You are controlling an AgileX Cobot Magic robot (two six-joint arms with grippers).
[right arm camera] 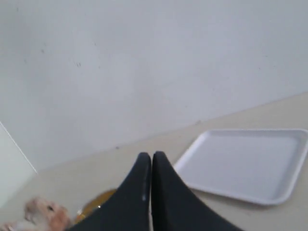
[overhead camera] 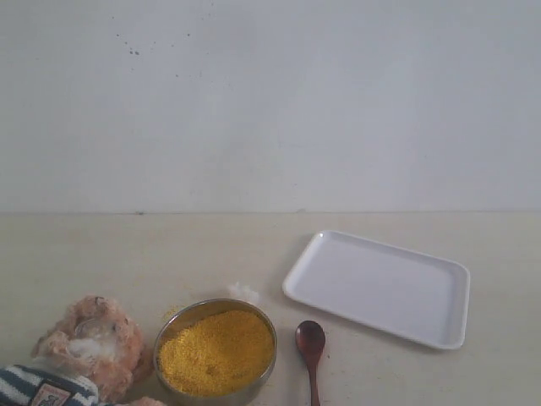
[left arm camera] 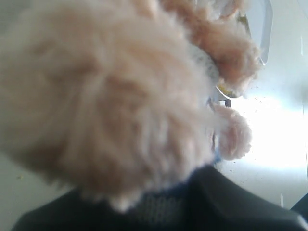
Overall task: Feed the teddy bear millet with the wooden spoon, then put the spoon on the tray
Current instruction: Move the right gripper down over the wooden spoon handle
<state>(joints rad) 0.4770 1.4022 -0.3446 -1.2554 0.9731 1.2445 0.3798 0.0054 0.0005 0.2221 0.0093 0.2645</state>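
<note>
Black right gripper pressed together, empty; left gripper clamped on teddy bear.

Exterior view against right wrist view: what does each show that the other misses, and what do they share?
Only the exterior view: the wooden spoon, lying on the table just right of the metal bowl. Only the right wrist view: the right gripper, its fingers pressed together with nothing between them. Both: the white tray, the teddy bear, and the bowl, though the wrist view catches only a sliver of its rim.
</note>
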